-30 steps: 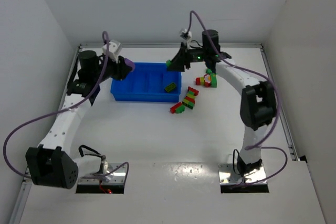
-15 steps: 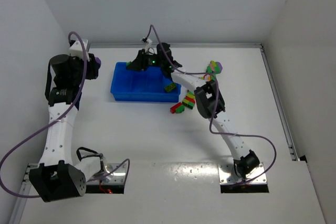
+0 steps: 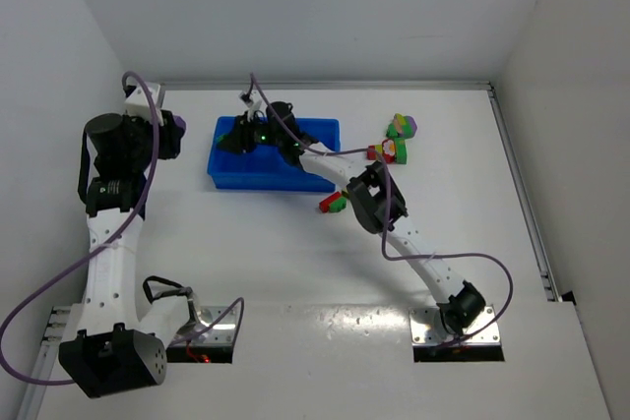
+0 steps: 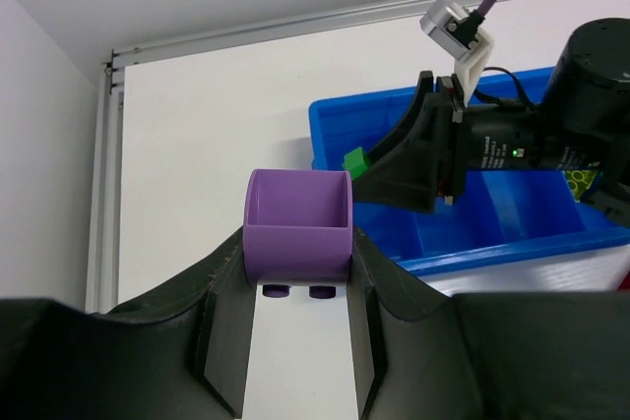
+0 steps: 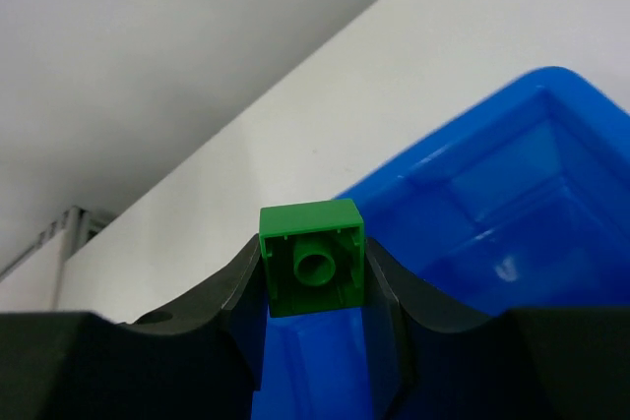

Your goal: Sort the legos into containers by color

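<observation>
From above, we see our right claw (image 3: 226, 141) over the left end of the blue tray (image 3: 320, 133), our left claw (image 3: 172, 137) just left of it, and loose bricks (image 3: 335, 202) right of the tray. Left wrist view: narrow jaws clamp a purple brick (image 4: 298, 238), and a yellow-green brick (image 4: 581, 182) lies in one compartment. Right wrist view: narrow jaws pinch a green brick (image 5: 313, 255) above an end compartment.

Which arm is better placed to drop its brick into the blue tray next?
Right. The right gripper holds a green brick over the left end of the tray, so it likely only needs to release. The left gripper holds a purple brick over the table, left of the tray.
</observation>
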Robot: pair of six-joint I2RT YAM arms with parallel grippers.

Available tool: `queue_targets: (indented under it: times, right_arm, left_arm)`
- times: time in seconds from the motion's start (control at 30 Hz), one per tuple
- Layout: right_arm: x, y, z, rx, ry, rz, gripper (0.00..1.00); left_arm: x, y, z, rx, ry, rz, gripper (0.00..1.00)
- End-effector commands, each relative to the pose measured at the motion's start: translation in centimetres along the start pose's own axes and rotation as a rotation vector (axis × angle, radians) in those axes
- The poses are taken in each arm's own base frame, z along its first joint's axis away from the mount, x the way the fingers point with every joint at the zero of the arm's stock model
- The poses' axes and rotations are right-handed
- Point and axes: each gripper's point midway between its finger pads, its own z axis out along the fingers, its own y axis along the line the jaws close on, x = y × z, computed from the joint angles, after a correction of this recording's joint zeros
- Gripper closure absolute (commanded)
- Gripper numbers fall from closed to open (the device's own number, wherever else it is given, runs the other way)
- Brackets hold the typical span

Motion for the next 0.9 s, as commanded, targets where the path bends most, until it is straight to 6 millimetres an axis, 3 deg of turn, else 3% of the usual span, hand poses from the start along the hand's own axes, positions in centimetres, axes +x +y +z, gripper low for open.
queue_targets:
  times: [0.0, 0.07, 0.1, 0.2, 0.3, 0.37, 0.43, 0.53, 0.57, 0.63, 0.67, 0.73, 0.77, 0.8, 0.83, 0.87]
  right_arm:
    - [-2.6, -1.3, -0.1, 0.07, -0.064, -0.094, 0.82]
    - [-3.1, -1.3, -0.2, 0.085, -0.065, -0.111, 0.66]
    - [-2.8, -1.5, -0.2, 0.09, -0.054, -0.115, 0.49]
    - [-2.5, -1.1, -0.7, 0.079, -0.026, -0.134, 0.18]
    - [-4.0, -0.1, -1.7, 0.051, -0.056, -0.146, 0.06]
    - [-6.1, 1.0, -2.4, 0.029, -0.092, -0.161, 0.06]
    - [-10.2, 1.4, -4.7, 0.043, -0.148, -0.176, 0.05]
    - [-13.5, 0.5, -7.8, 0.121, -0.192, -0.186, 0.05]
    - [-15.1, -1.0, -9.7, 0.171, -0.209, -0.179, 0.05]
    - [-17.3, -1.3, -13.2, 0.222, -0.214, -0.177, 0.05]
    - [-18.5, -3.2, -15.7, 0.282, -0.221, -0.191, 0.05]
    - [-19.1, -3.7, -19.2, 0.347, -0.185, -0.202, 0.05]
    - [-19.0, -5.5, -21.6, 0.409, -0.173, -0.199, 0.05]
    - [-18.2, -6.2, -23.0, 0.443, -0.13, -0.178, 0.05]
    - [-19.4, -5.8, -24.8, 0.479, -0.136, -0.2, 0.05]
    - [-18.9, -7.1, -26.7, 0.521, -0.106, -0.212, 0.05]
  left_arm:
    - [-0.8, -0.5, -0.5, 0.028, -0.031, 0.008, 0.9]
    - [-0.8, -0.4, -0.5, 0.028, -0.031, 0.017, 0.9]
    - [-0.5, -0.6, -0.3, 0.04, -0.023, 0.014, 0.9]
    - [-0.5, -1.2, 0.3, 0.067, -0.03, 0.02, 0.9]
    - [-0.5, -2.2, 0.8, 0.101, -0.039, 0.027, 0.9]
    - [-0.4, -3.3, 1.3, 0.149, -0.046, 0.033, 0.9]
    - [-0.4, -4.9, 2.1, 0.203, -0.048, 0.032, 0.9]
    - [0.5, -7.3, 3.5, 0.271, -0.037, 0.024, 0.9]
    - [1.0, -9.0, 4.0, 0.313, -0.029, 0.033, 0.9]
    - [1.1, -10.7, 5.0, 0.348, -0.037, 0.036, 0.9]
    - [2.0, -12.1, 6.0, 0.371, -0.012, 0.042, 0.9]
    - [2.4, -13.7, 7.1, 0.4, -0.012, 0.042, 0.9]
    - [3.2, -15.2, 8.2, 0.424, 0.014, 0.049, 0.9]
    - [3.1, -15.9, 9.0, 0.433, 0.005, 0.055, 0.9]
    - [3.3, -16.7, 9.6, 0.449, 0.016, 0.048, 0.9]
    - [2.6, -17.6, 10.3, 0.456, 0.008, 0.043, 0.9]
